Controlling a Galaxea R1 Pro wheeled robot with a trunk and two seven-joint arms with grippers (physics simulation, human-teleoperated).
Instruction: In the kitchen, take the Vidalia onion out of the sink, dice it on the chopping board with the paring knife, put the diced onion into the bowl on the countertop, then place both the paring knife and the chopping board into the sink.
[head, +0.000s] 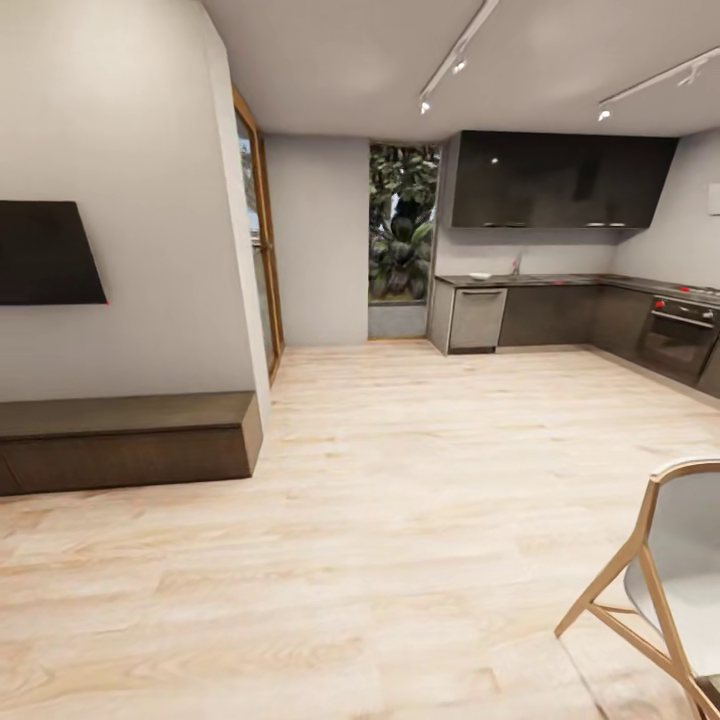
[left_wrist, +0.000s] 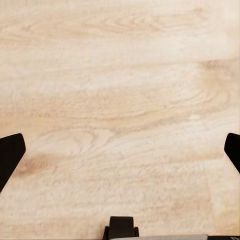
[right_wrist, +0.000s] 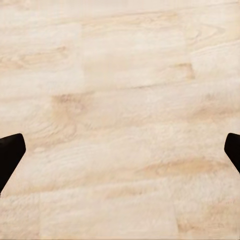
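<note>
The kitchen (head: 560, 260) lies far across the room at the right, with glossy black upper cabinets (head: 560, 180) over a grey countertop (head: 545, 281). A small white bowl (head: 480, 276) rests near the countertop's left end. A chrome faucet (head: 517, 265) marks the sink, whose basin is too far off to make out. The Vidalia onion, chopping board and paring knife cannot be made out at this distance. My left gripper (left_wrist: 120, 155) is open over bare wood floor, its black fingertips (left_wrist: 10, 155) wide apart. My right gripper (right_wrist: 120, 155) is likewise open over the floor.
A wood-framed chair (head: 670, 590) stands close at the lower right. A low dark bench (head: 125, 440) and a wall corner (head: 245, 300) are at the left. An oven (head: 680, 335) sits in the right-hand cabinets. Light wood floor (head: 400, 480) stretches toward the kitchen.
</note>
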